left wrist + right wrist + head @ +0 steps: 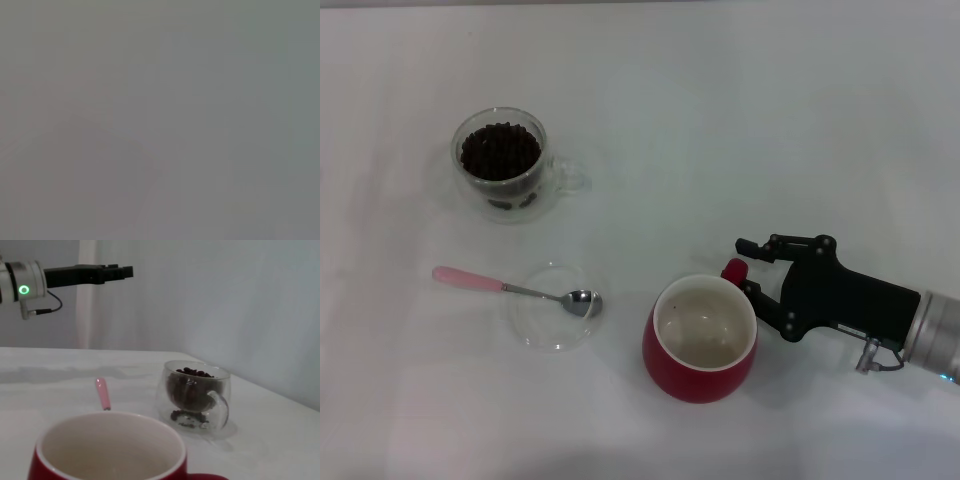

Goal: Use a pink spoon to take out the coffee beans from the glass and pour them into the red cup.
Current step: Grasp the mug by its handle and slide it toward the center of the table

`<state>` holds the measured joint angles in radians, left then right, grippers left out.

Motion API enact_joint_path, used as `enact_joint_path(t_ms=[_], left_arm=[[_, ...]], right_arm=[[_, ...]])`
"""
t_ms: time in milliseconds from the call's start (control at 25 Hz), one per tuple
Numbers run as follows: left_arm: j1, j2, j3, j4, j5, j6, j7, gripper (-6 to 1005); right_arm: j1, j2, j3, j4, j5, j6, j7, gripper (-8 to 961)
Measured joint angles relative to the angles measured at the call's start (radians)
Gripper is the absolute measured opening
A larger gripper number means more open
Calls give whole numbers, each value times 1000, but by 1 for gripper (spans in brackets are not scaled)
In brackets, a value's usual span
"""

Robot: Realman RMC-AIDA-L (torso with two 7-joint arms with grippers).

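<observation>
The glass [500, 165] full of coffee beans [500, 150] stands at the far left of the white table. The pink spoon [470, 279] lies nearer, its silver bowl resting on a shallow clear dish [535, 325]. The red cup [695, 375] stands empty in the near middle. My right gripper [748, 268] is at the cup's right side, open, with its fingers on either side of the red handle [733, 268]. The right wrist view shows the cup's rim [50, 450], the glass [197, 395], the beans [192, 373] and the spoon's handle [103, 394]. My left gripper [120, 272] hangs high beyond the spoon.
The white table [770, 120] stretches bare behind the cup and to the right. The left wrist view shows only plain grey.
</observation>
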<state>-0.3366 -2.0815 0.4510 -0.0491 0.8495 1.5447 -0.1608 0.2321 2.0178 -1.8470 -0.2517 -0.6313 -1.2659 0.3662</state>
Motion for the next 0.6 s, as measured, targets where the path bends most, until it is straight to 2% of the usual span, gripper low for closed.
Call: enact_joint_path(t_ms=[120, 320, 600], left_arm=[[-1, 0, 0, 1, -1, 1, 0, 684], [-2, 1, 0, 2, -3, 2, 1, 684], [-1, 1, -2, 2, -4, 2, 1, 685]], right_arm=[[-11, -2, 14, 2, 0, -12, 2, 303], [-45, -7, 64, 6, -1, -41, -4, 517], [-61, -13, 79, 24, -1, -64, -7, 728]])
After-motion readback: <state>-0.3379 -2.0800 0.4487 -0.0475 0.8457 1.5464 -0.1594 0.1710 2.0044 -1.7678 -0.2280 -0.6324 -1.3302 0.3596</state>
